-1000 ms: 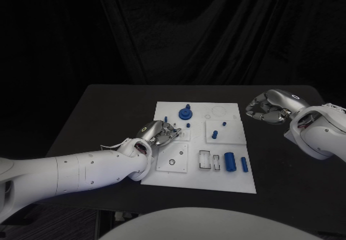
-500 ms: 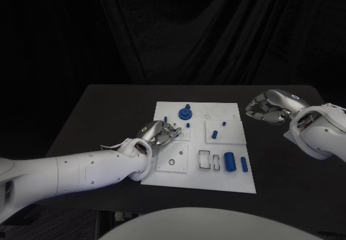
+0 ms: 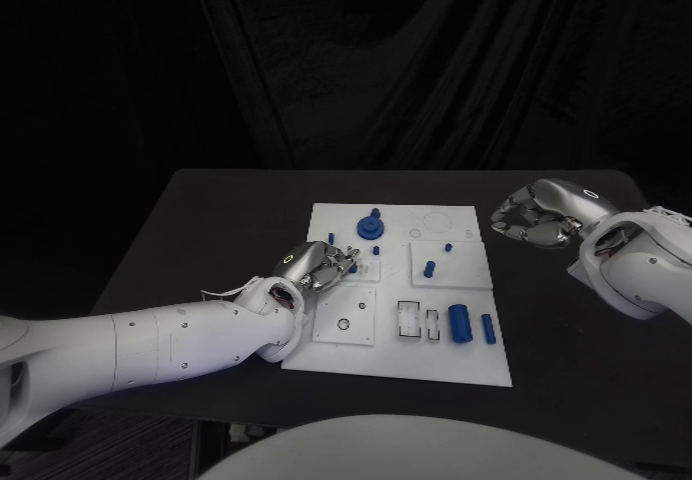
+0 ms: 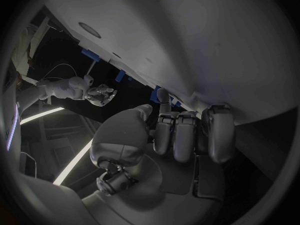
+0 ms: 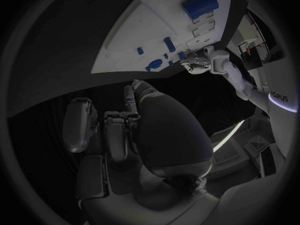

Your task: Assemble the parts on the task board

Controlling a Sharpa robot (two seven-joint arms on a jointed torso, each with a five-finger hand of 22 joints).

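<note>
Item: task board (image 3: pixel 450 362), a white plate lying in the middle of the black table (image 3: pixel 216 210), its long side running from 6 toward 12 o'clock. Contents, head view: a round blue part with a short stem (image 3: pixel 371 227) is standing near the board's 12 o'clock edge; a small blue peg (image 3: pixel 332 238) is standing just at its 8 o'clock; another small peg (image 3: pixel 449 247) and a taller blue peg (image 3: pixel 430 268) are standing on a raised white square toward 3 o'clock; a thick blue cylinder (image 3: pixel 460 323) and a thinner blue bar (image 3: pixel 489 329) are lying side by side toward 4 o'clock, just beside two dark-outlined rectangular slots (image 3: pixel 411 320); a white square with a ring-shaped hole (image 3: pixel 345 324) is sitting toward 7 o'clock. Left hand (image 3: pixel 313 264): it is hovering over the board's 9 o'clock edge, fingers curled inward with their tips above the board surface; whether they are pinching a part cannot be told, the wrist view showing fingers (image 4: pixel 182 140) folded over the white plate with nothing plainly between them. Right hand (image 3: pixel 531 220): it is hovering off the board at 2 o'clock, well apart from the parts, fingers curled in on nothing visible.
</note>
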